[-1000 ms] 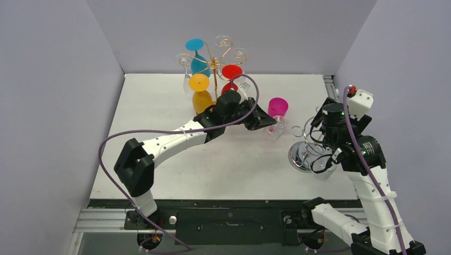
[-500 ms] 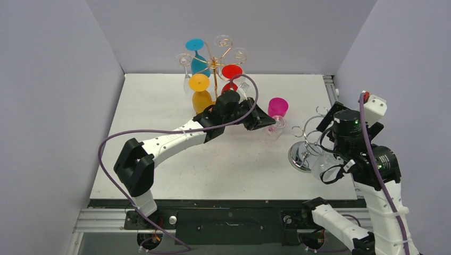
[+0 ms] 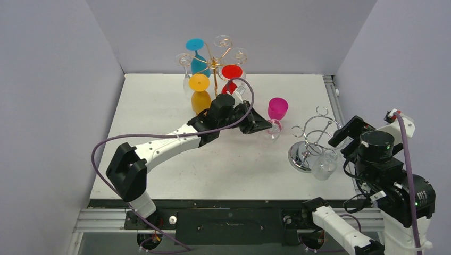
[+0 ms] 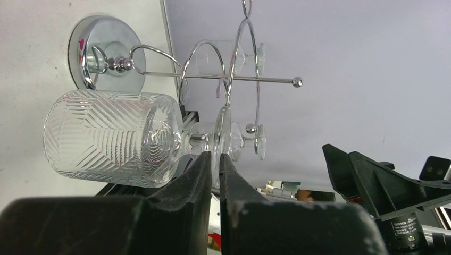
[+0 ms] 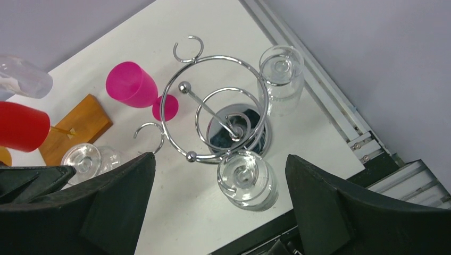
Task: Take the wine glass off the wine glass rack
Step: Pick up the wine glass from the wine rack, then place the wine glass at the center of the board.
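The gold wire rack [image 3: 214, 62] stands at the back of the table; its wooden base [image 5: 74, 127] shows in the right wrist view. Blue [image 3: 197, 56], orange [image 3: 200, 93], red [image 3: 232, 74] and clear [image 3: 186, 71] glasses hang on it. My left gripper [image 3: 261, 125] is to the right of the rack, away from its arms. It is shut on the foot of a clear patterned wine glass [image 4: 111, 138], which it holds upside down; its jaws [image 4: 215, 155] pinch the thin foot disc. My right gripper [image 3: 347, 134] is open and empty, right of the chrome stand.
A chrome wire stand [image 3: 308, 146] with a round base stands at the right, with clear glasses [image 3: 324, 167] hanging on it. A pink glass [image 3: 277, 109] stands upright between the two stands. Purple walls close in the table at the left, back and right.
My right arm has pulled back from the chrome stand toward the right and the near edge. My left gripper has shifted slightly left, still holding the clear glass.
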You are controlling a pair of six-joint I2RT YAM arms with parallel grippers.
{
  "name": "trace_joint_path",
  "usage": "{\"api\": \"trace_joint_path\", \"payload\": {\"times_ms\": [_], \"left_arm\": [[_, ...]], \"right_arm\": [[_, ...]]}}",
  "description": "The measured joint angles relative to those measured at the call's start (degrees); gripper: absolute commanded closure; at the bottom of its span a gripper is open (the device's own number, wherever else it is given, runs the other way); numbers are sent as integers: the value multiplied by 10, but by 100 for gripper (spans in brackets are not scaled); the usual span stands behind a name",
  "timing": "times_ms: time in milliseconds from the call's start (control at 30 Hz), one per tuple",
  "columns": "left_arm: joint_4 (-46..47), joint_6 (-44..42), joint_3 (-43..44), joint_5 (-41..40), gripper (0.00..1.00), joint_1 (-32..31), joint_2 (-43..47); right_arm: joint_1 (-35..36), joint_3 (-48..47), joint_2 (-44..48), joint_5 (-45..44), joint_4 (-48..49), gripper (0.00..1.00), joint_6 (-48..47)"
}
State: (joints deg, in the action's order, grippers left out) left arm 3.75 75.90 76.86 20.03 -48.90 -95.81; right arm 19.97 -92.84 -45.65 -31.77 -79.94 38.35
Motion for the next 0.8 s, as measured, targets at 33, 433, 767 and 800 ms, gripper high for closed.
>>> {"api": "trace_joint_path", "payload": {"times_ms": [33, 433, 767, 800], "left_arm": [[0, -1, -6, 0, 100, 0, 7], [11, -8, -109, -3, 100, 0, 106], [9, -16, -195, -19, 100, 22, 185], [8, -16, -201, -19, 100, 27, 190]], "right_arm": [[0, -1, 5, 9, -8, 13, 5], [0, 40, 37, 136, -23, 13, 49], [0, 131, 58, 206, 20, 13, 72], [0, 136, 57, 212, 27, 13, 73]]}}
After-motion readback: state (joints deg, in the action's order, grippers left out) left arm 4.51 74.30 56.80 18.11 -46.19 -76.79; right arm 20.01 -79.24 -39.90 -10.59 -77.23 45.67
